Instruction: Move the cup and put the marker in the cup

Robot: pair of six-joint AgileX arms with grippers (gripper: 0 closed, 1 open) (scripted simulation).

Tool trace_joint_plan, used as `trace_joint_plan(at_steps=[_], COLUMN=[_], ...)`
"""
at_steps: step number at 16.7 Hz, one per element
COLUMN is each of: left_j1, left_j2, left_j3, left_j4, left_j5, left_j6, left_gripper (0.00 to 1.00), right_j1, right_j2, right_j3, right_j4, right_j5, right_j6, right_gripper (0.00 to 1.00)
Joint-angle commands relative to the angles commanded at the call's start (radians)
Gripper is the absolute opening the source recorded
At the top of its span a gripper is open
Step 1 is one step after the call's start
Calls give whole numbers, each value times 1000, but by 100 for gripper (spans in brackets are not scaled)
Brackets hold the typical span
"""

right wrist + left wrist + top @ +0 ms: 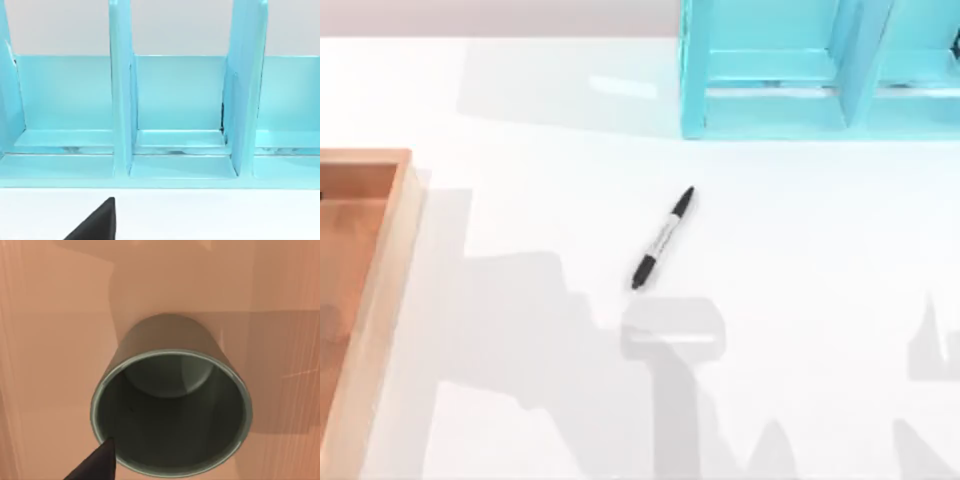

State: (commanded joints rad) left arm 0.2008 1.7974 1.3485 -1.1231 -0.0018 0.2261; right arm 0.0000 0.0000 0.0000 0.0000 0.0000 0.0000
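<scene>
Across the white desk (800,300), seen from above, a turquoise divided rack (820,70) stood at the far edge toward the right, its upright partitions splitting it into open compartments. At the desk's left edge sat a shallow wooden tray (395,250) with raised light-wood walls and a reddish-brown floor, cut off by the side of the top view. Grey shadows of the arms fell over the near half of the desk.

Between rack and tray, near the middle of the desk, the marker (663,238) lay flat and on a slant, one black end pointing toward the rack and the other toward the near edge, its pale barrel carrying small dark print. It touched nothing else.

From the left wrist camera, the cup (170,405) lay on its side on a reddish-brown wooden surface, its mouth open toward the camera and its dark green inside bare. One dark fingertip of the left tool (97,465) showed just beside the cup's rim; whether that tool was released or clenched I could not tell.

From the right wrist camera, the rack (175,100) faced the lens across a strip of white desk, and one dark fingertip of the right tool (97,222) showed above the desk; its state I could not tell either
</scene>
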Motion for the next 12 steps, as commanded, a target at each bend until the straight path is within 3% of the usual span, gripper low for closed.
trace_joint_plan(at_steps=[5, 10, 12], left_j1=[4, 4, 4], left_j2=[47, 56, 56], left_j3=[-150, -168, -168], left_j4=[206, 224, 224], left_j5=[0, 0, 0], left_j6=[4, 5, 5], left_gripper=[100, 100, 85], right_j1=[0, 0, 0], right_j2=[0, 0, 0], right_j3=[0, 0, 0], right_j4=[0, 0, 0], right_j5=[0, 0, 0], right_j6=[0, 0, 0], right_gripper=[100, 100, 100])
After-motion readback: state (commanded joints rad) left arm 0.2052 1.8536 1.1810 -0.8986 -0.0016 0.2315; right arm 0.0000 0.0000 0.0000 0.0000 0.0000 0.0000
